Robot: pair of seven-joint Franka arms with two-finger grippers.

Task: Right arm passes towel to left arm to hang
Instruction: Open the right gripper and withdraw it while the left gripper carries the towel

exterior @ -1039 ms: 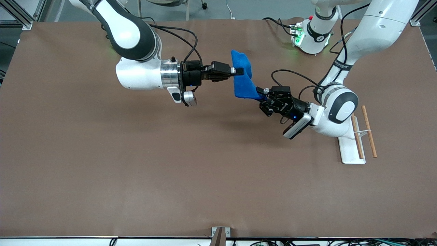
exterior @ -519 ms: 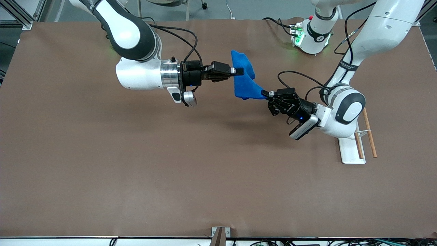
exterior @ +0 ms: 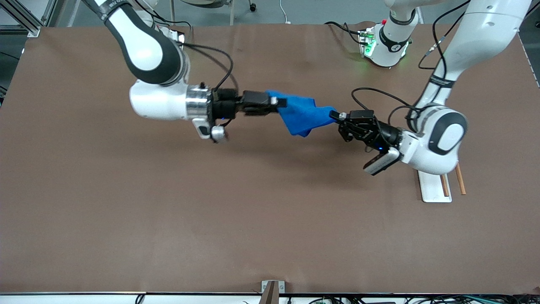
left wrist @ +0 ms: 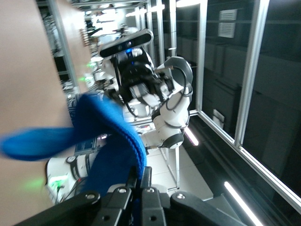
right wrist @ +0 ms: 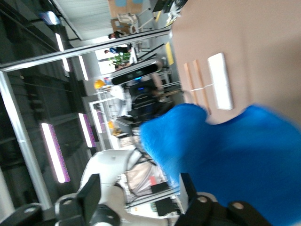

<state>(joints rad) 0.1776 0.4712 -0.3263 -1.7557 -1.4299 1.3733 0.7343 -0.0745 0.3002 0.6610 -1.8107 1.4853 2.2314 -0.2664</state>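
Note:
The bright-blue towel (exterior: 303,117) hangs in the air over the middle of the table, stretched between the two grippers. My left gripper (exterior: 336,115) is shut on one corner of it; the left wrist view shows the towel (left wrist: 113,146) pinched between the closed fingers of my left gripper (left wrist: 141,178). My right gripper (exterior: 279,101) is at the towel's other end. In the right wrist view, my right gripper (right wrist: 140,188) has its fingers wide apart, and the towel (right wrist: 235,146) lies against one finger (right wrist: 188,183), not clamped.
A white rack tray (exterior: 433,190) with two wooden rods (exterior: 460,183) stands on the brown table at the left arm's end, partly covered by the left arm's wrist. The same rack (right wrist: 220,80) shows in the right wrist view. Cables and the left arm's base (exterior: 386,46) sit at the table's back edge.
My right gripper has opened and drawn back toward its own end. My left gripper closed on the towel and pulled it toward the rack, so the towel now lies lower and stretched out.

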